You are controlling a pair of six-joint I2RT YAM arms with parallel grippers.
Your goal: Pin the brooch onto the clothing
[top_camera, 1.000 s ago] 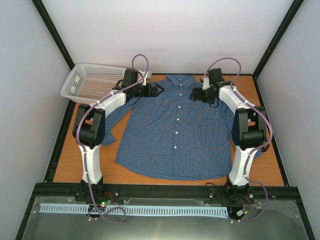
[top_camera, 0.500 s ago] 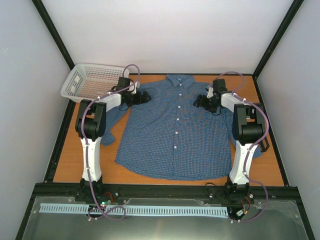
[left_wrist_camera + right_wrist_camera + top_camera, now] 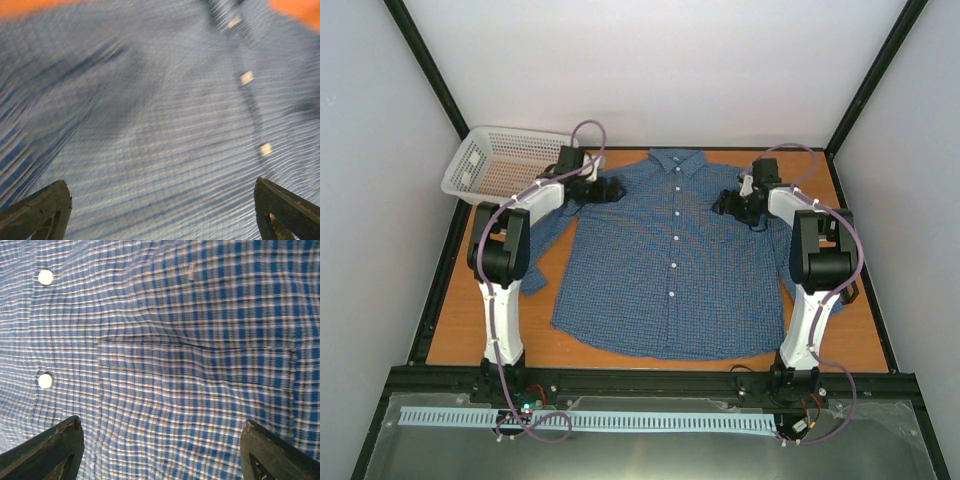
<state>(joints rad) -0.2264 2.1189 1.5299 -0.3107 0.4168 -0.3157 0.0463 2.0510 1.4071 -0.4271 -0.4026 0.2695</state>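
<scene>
I am holding the left gripper [image 3: 610, 188] and the right gripper [image 3: 728, 203] wide open and empty, low over the shirt [image 3: 670, 260], which is lying flat on the table [image 3: 460, 330]. I am not seeing the brooch anywhere, so I am thinking I should find it first, going slowly. The basket [image 3: 510, 165] is sitting close by the left gripper. The shirt's middle is giving open room.

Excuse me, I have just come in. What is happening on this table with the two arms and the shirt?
Two robot arms are held over a blue checked shirt that lies flat, front up, on the table. The left arm is above the shoulder area nearest the white basket. The right arm is above the chest pocket. Both pairs of jaws are open and hold nothing. No brooch shows in any view, so nothing is pinned yet.
</scene>
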